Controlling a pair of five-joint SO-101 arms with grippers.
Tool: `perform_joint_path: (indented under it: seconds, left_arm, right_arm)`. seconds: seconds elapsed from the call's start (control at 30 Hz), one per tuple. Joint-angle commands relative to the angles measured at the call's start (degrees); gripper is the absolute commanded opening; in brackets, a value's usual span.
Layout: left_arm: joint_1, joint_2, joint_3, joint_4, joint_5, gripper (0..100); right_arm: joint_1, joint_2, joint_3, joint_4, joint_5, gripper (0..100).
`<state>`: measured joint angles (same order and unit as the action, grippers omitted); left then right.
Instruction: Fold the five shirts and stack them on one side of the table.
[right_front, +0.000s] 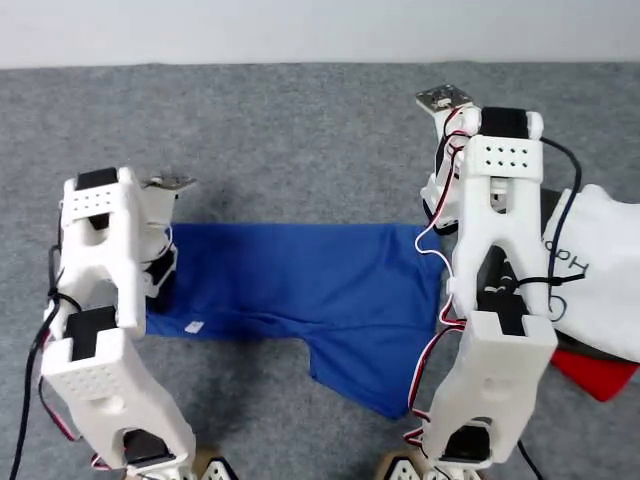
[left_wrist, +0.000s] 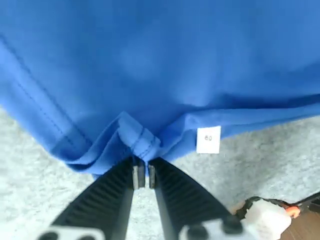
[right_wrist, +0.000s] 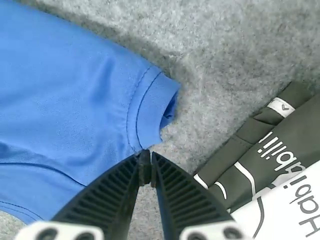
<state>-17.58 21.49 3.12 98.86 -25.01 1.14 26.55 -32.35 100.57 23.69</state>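
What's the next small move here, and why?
Probably open the left gripper, letting go of the blue shirt's left end: both sets of jaws are shut on its opposite edges, it lies spread on the table, and the folded stack sits beside the right arm.

The counter (right_front: 300, 130) under me was covered in grey, felt-like fabric with a flecked, fuzzy nap. Along its far edge I saw a plain pale wall (right_front: 300, 30) that ran the full width.
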Motion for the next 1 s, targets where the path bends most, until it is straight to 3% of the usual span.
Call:
perform_joint_path:
  seconds: [0.0,0.23,0.6,0.83,0.97]
  left_arm:
    - [-2.1,-3.8,0.1,1.1,-0.9,1]
    - [-4.5,-5.3,0.5,1.7,-1.0,2]
    - [-3.1,-22.9,0.6,1.7,-0.6,15]
    - [-2.2,-23.2,0.6,-0.5,-0.1,13]
    - [1.4,-17.9,0.7,-5.5,4.9,3]
  right_arm:
    - [0.0,-4.8,-2.5,2.5,-0.6,1.0]
    - [0.0,-4.8,-2.5,2.5,-0.6,1.2]
    - [-3.5,-4.6,-2.5,2.5,-0.8,1.3]
    - [-6.5,-4.6,-2.5,2.5,-0.9,1.3]
    - [-6.9,-4.6,-2.5,2.5,-0.9,1.2]
